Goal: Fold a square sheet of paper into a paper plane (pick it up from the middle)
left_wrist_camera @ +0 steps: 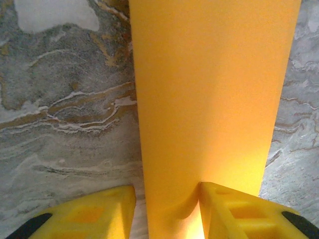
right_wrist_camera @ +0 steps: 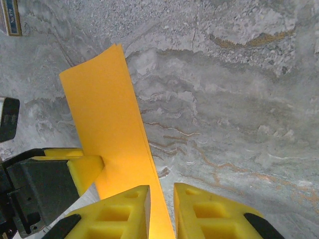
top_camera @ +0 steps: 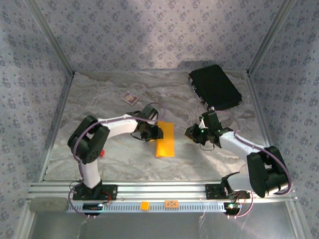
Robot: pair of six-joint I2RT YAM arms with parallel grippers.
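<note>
Spread and clasping nothing at the left gripper [left_wrist_camera: 167,191]: one finger over the paper [top_camera: 165,139], the other on bare table [left_wrist_camera: 60,124]. Nearly closed at the right gripper [right_wrist_camera: 162,191], paper edge showing in the slit; not pinched. Folded to a strip, left of the black case [top_camera: 215,87] and nearer the arms, long axis running toward them. Probably closer to the left gripper. Print on the card [top_camera: 130,97] left of the case too small to read.

One paper sheet [top_camera: 165,140], one black case [top_camera: 215,87], one small card [top_camera: 130,97].
</note>
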